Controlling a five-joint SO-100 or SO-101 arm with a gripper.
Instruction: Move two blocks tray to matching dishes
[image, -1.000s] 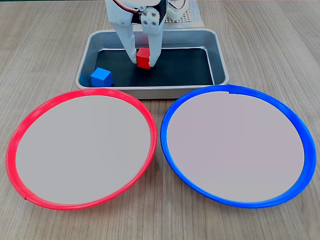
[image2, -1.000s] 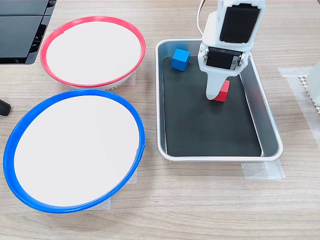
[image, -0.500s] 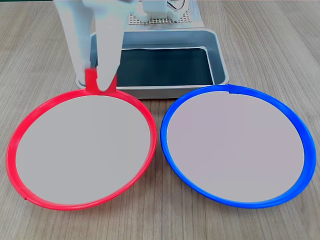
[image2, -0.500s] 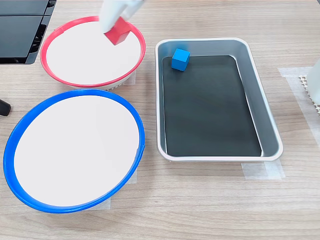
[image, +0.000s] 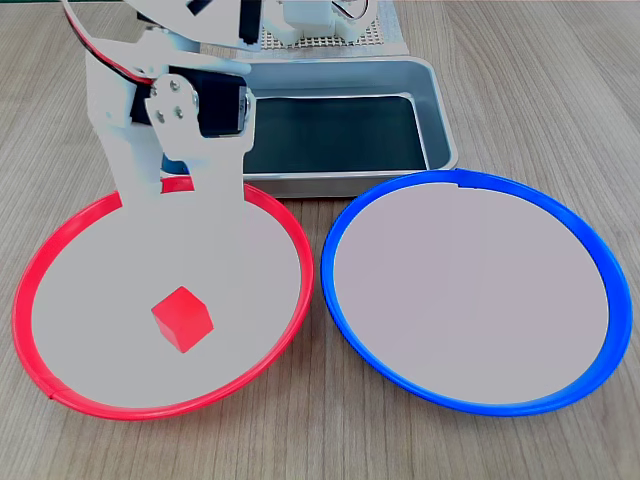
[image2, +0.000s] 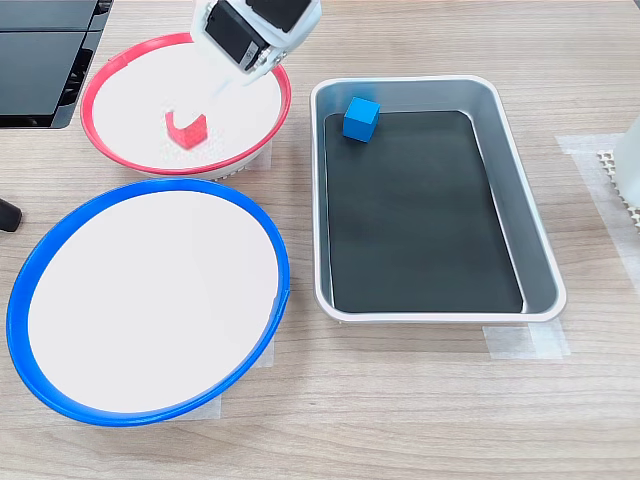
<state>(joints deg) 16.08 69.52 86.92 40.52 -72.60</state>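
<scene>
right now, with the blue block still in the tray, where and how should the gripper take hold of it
Judging from its pose, come straight down from above and close on two opposite side faces of the blue block. It sits flat in a corner of the tray, close to the raised rim, so the fingers should probably straddle the faces with the most room beside them.

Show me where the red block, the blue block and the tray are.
red block (image: 182, 318), a fixed view, top face.
blue block (image2: 361, 118), a fixed view, front face.
tray (image2: 545, 262), a fixed view, right wall.
</scene>
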